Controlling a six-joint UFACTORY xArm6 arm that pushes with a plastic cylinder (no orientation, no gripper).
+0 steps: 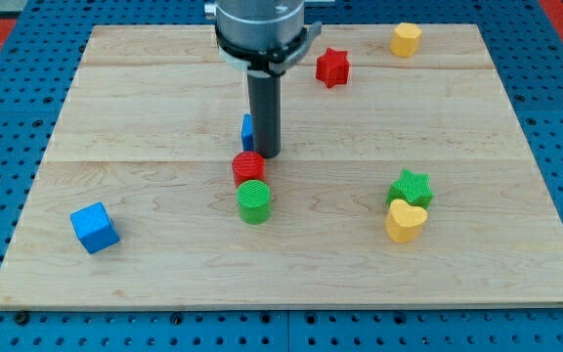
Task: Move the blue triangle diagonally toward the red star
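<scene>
The blue triangle [247, 131] lies near the board's middle, mostly hidden behind my rod; only its left edge shows. My tip [266, 154] rests on the board just right of and below it, touching or nearly touching it. The red star [332, 67] lies up and to the right, near the view's top.
A red cylinder [248, 168] sits just below my tip, with a green cylinder [255, 201] below it. A blue cube [95, 228] is at lower left. A green star [411, 187] and yellow heart [405, 222] are at right. Another yellow block [406, 40] is at top right.
</scene>
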